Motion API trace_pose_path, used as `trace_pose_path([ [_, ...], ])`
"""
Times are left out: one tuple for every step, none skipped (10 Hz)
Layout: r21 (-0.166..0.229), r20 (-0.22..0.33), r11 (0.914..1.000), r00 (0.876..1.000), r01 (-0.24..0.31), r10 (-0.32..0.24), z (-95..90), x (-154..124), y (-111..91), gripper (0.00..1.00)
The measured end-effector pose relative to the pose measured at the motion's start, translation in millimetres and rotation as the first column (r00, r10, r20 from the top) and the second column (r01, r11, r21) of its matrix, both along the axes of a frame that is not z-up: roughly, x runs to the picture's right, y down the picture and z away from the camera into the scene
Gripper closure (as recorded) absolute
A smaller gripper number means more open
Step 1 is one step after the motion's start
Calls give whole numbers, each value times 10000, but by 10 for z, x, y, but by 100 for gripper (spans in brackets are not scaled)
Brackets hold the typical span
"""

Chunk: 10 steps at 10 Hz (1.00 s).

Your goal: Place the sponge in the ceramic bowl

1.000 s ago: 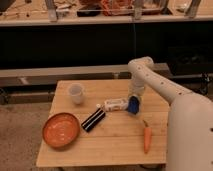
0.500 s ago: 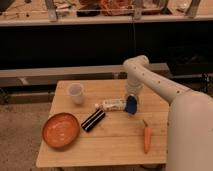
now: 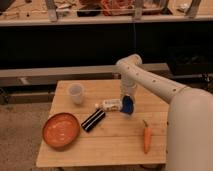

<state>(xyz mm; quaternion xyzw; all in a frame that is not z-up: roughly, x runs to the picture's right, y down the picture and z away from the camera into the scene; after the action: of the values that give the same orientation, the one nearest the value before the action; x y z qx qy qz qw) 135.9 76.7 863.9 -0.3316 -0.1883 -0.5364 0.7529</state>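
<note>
The small bright blue block above the wooden table point(image 3: 115, 147), right of centre, is part of my gripper. My gripper point(image 3: 127, 102) points down from the white arm, shut, above the table. The ceramic bowl point(image 3: 61, 130) is a wide orange-red dish at the table's front left, well to the left of my gripper, and nothing lies in it.
A white tube point(image 3: 111, 105) lies just left of the gripper's blue part, which is above the table. A black ribbed bar point(image 3: 93, 120) lies between the tube and the bowl. A white cup point(image 3: 76, 93) stands at the back left. A carrot point(image 3: 146, 136) lies front right.
The arm has swung a little to the left. The gripper and its blue part now sit slightly nearer the white tube.
</note>
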Motion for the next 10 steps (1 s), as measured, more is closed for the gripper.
trace_pose_path([
  [50, 69, 9999, 9999, 157, -157, -36, -110, -6, 100],
  [86, 142, 9996, 9995, 268, -270, -60, -238, -8, 100],
  [160, 256, 9988, 9986, 462, -466, -86, -429, -12, 100],
  [218, 293, 9977, 9975, 640, -646, -124, -499, -21, 100],
  [246, 352, 9963, 9959, 827, -835, -175, -536, -18, 100],
  [294, 450, 9935, 9928, 1098, -1111, -224, -620, -10, 100],
  [298, 562, 9920, 9906, 1229, -1244, -265, -725, 0, 100],
  [311, 671, 9894, 9874, 1415, -1434, -307, -849, 15, 100],
  [386, 776, 9847, 9819, 1699, -1725, -366, -992, 18, 100],
  [462, 858, 9789, 9755, 1992, -2026, -430, -1103, 13, 100],
])
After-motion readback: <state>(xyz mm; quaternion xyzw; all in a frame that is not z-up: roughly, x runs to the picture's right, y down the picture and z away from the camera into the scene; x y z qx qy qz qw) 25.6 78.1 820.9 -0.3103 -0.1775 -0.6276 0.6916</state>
